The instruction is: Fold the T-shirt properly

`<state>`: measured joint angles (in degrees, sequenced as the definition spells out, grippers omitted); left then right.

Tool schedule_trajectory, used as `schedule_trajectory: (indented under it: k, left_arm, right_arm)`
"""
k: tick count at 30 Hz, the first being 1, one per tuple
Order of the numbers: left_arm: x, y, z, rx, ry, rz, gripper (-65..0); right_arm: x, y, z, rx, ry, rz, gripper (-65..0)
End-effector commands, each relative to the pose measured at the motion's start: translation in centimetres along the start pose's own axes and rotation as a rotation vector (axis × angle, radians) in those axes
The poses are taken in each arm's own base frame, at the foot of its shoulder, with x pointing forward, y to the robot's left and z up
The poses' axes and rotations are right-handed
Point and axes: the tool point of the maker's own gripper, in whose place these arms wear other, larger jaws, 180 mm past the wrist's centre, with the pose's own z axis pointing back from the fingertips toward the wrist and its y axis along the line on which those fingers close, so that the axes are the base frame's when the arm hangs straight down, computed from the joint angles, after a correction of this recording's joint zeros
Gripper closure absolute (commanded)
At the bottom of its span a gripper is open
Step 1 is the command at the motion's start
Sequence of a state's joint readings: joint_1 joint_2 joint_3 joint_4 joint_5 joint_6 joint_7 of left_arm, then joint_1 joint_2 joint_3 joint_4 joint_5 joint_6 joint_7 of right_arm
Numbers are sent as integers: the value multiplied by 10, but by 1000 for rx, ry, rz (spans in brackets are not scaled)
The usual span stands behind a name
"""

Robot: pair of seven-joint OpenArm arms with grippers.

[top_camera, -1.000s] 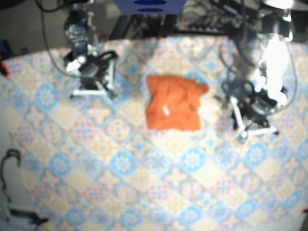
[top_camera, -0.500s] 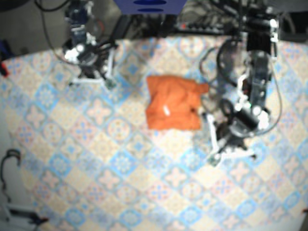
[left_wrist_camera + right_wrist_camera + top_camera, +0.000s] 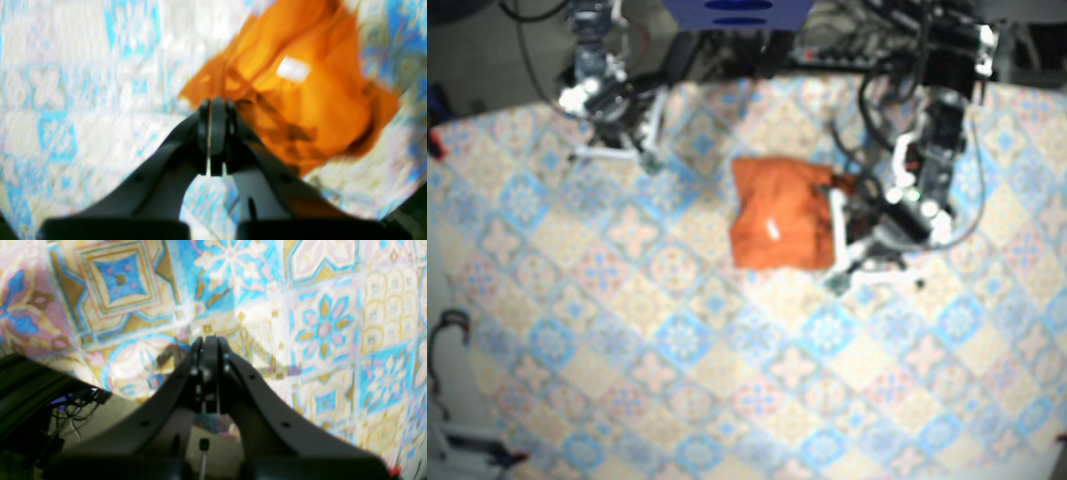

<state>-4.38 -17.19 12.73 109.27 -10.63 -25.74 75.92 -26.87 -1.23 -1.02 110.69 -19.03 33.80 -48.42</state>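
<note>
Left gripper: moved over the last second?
Yes. In the base view the left gripper shifted toward the view's left, now at the T-shirt's right edge.

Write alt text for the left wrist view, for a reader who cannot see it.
The left tool, jaws closed together, points at the edge of a crumpled orange T-shirt lying on a blue-and-cream patterned tablecloth. A small white label shows on the shirt. The picture is blurred, so whether the tool touches the cloth cannot be told.
</note>
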Motion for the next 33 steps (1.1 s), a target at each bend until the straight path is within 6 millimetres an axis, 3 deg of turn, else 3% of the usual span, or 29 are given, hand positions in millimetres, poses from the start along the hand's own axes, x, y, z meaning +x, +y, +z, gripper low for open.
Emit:
schedule_trajectory:
  k: [1,8,13,18,23,28,30,33]
  left_arm:
    - [4,16,13,41,-38,5,0]
    - [-93,59,56,94,88,155,0]
    - [-161,59,85,84,167,259,0]
    - [-231,28,113,52,284,316,0]
    - [-287,-26,138,-40,362,367,0]
    - [-334,-59,154,-82,445,464,0]
    - [-351,-69,158,-86,474,507,0]
    - [-393,-85,161,-70,535,626,0]
  right_arm:
    - [0,-7,6,-26,-18,-7,0]
    - [-62,-12,23,-58,66,-77,0]
    - [-121,-9,47,-75,160,-124,0]
    - [-188,10,84,-53,314,-151,0]
    - [-242,30,127,-28,453,-176,0]
    - [-282,40,161,-35,548,-289,0]
    - [-292,52,169,-14,553,-373,0]
    - [-316,83,173,48,583,-525,0]
